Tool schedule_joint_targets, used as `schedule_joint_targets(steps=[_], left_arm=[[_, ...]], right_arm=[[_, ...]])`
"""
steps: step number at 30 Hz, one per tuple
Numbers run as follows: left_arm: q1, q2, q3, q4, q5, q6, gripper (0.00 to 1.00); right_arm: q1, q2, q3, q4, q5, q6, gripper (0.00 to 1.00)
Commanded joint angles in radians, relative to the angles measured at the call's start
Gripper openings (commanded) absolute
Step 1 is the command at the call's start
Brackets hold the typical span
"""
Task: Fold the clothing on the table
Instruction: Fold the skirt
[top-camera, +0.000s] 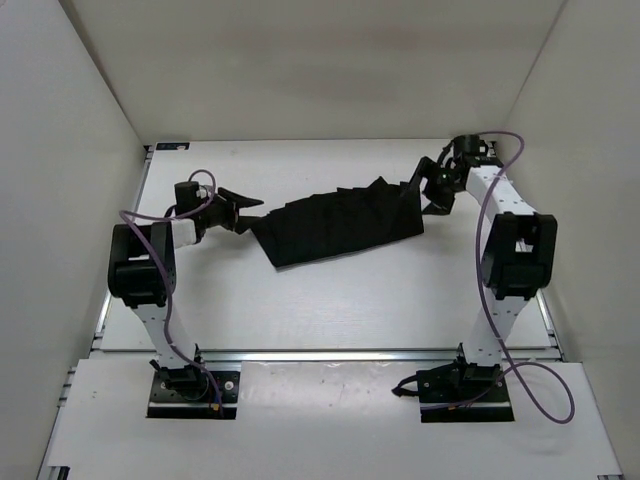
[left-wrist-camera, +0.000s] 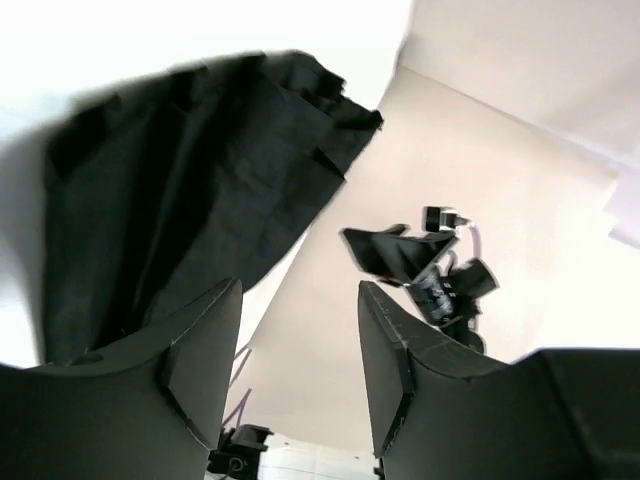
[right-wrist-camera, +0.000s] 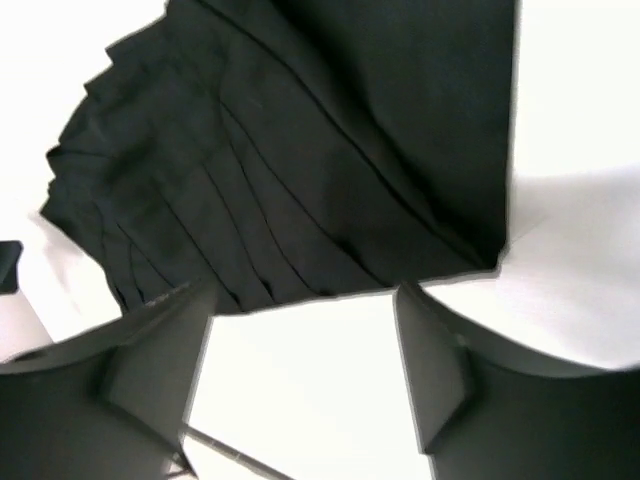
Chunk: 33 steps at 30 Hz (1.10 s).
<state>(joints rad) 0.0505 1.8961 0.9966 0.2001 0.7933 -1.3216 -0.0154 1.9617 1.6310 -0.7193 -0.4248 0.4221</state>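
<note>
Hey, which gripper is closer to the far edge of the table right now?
Right. The right gripper sits at the clothing's far-right corner, closer to the table's back edge; the left gripper is at its nearer left end.

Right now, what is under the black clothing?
The clothing lies on the white table, which shows all around it. Whatever is directly beneath is covered by fabric.

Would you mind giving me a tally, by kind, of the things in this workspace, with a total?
Black pleated clothing: 1
Robot hands: 2, the left hand and the right hand
White table: 1
Total: 4
</note>
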Motion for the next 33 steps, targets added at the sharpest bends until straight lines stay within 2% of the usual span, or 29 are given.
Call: schedule_joint_targets(steps=[1, 3, 6, 8, 10, 17, 22, 27, 28, 29, 30, 31, 32, 33], left_arm=[[-0.021, -0.127, -0.090, 0.165, 0.058, -0.022, 0.60], [-0.037, -0.208, -0.130, 0.028, 0.017, 0.051, 0.60], [-0.087, -0.277, -0.128, -0.199, -0.106, 0.256, 0.60], [-0.115, -0.288, -0.115, -0.328, -0.217, 0.320, 0.60], [-0.136, -0.310, -0.124, -0.392, -0.288, 0.355, 0.62], [-0.202, -0.236, -0.150, -0.421, -0.405, 0.381, 0.64], [-0.242, -0.170, -0.098, -0.444, -0.465, 0.389, 0.65], [-0.271, -0.092, -0.033, -0.469, -0.485, 0.384, 0.59], [-0.279, -0.078, -0.026, -0.470, -0.485, 0.386, 0.55], [-0.285, -0.074, -0.021, -0.470, -0.486, 0.387, 0.48], [-0.288, -0.071, -0.024, -0.453, -0.486, 0.384, 0.38], [-0.293, -0.069, -0.035, -0.435, -0.480, 0.375, 0.19], [-0.296, -0.072, -0.039, -0.429, -0.473, 0.365, 0.07], [-0.298, -0.080, -0.056, -0.409, -0.465, 0.358, 0.00]], right_arm=[[-0.041, -0.161, -0.160, 0.173, -0.002, 0.018, 0.78], [-0.067, -0.204, -0.284, 0.260, -0.026, 0.059, 0.79], [-0.104, -0.182, -0.344, 0.288, -0.043, 0.057, 0.78], [-0.109, -0.156, -0.341, 0.291, -0.040, 0.052, 0.79], [-0.101, -0.133, -0.361, 0.304, -0.032, 0.069, 0.79], [-0.087, -0.074, -0.399, 0.354, -0.029, 0.116, 0.75], [-0.080, -0.043, -0.398, 0.371, 0.023, 0.155, 0.72], [-0.072, 0.035, -0.326, 0.320, 0.043, 0.172, 0.70], [-0.070, 0.042, -0.329, 0.325, 0.044, 0.173, 0.66], [-0.072, 0.043, -0.326, 0.337, 0.035, 0.181, 0.50], [-0.077, 0.052, -0.324, 0.339, 0.020, 0.188, 0.42], [-0.074, 0.051, -0.330, 0.343, 0.009, 0.185, 0.25], [-0.081, 0.042, -0.339, 0.356, 0.000, 0.184, 0.09], [-0.083, 0.029, -0.347, 0.360, 0.009, 0.178, 0.00]])
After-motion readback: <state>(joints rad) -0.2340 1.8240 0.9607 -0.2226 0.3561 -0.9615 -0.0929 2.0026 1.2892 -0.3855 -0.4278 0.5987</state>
